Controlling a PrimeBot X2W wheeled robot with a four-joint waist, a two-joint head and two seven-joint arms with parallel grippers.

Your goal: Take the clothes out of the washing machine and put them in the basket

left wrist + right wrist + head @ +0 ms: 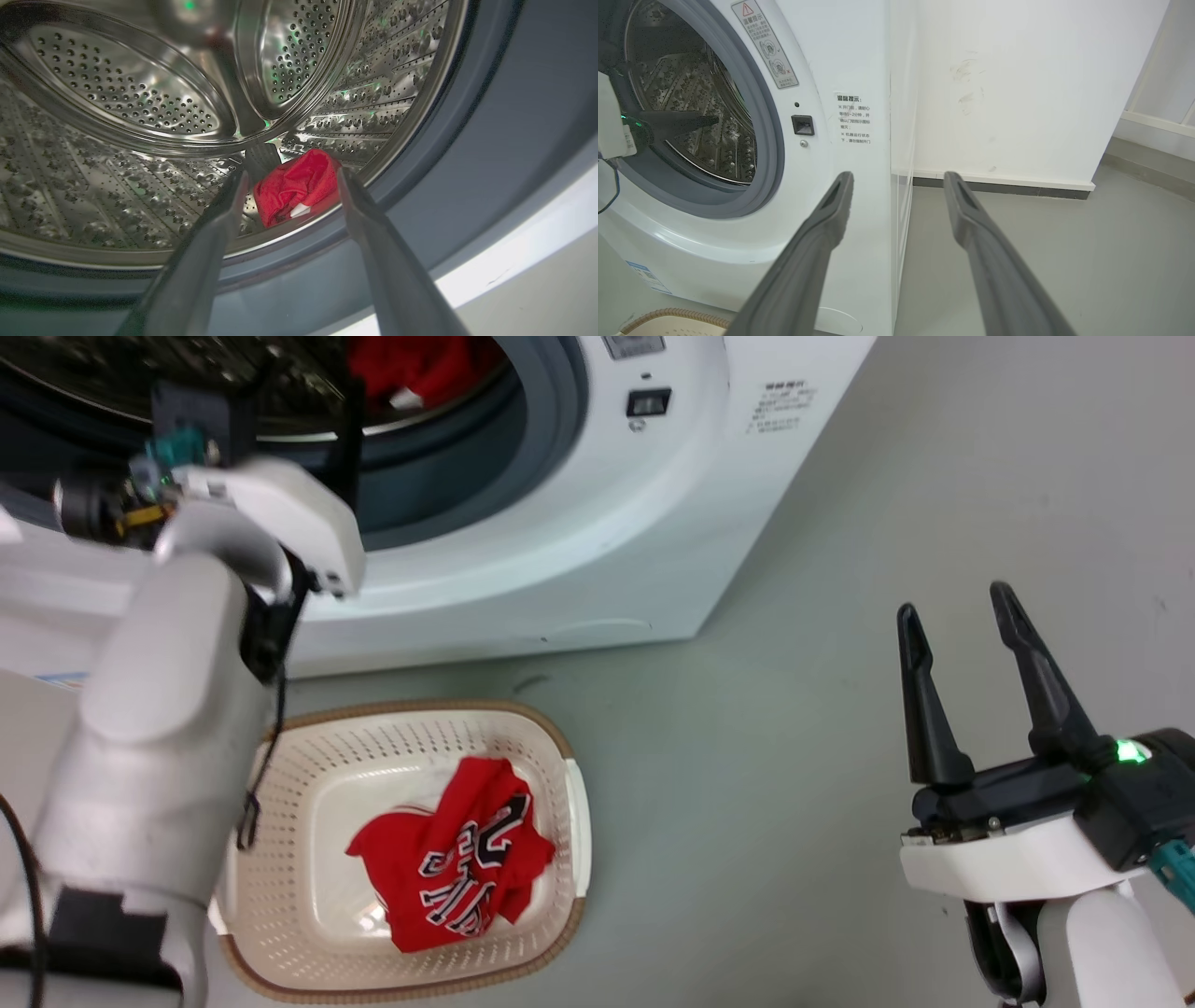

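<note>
A red garment [453,863] with black-and-white lettering lies in the cream basket [560,747] on the floor before the white washing machine [597,523]. A second red garment [299,186] sits crumpled at the drum's front lip, also seen through the porthole [420,369]. My left gripper [289,175] is open at the porthole, its fingers pointing at that garment from short of it, not touching. My right gripper [957,611] is open and empty over the floor at the right, facing the washer's corner [896,179].
The grey gasket [467,140] rings the perforated steel drum [117,154]. A white wall [1017,93] with a dark skirting stands right of the washer. Grey floor [794,756] spreads between the basket and my right arm.
</note>
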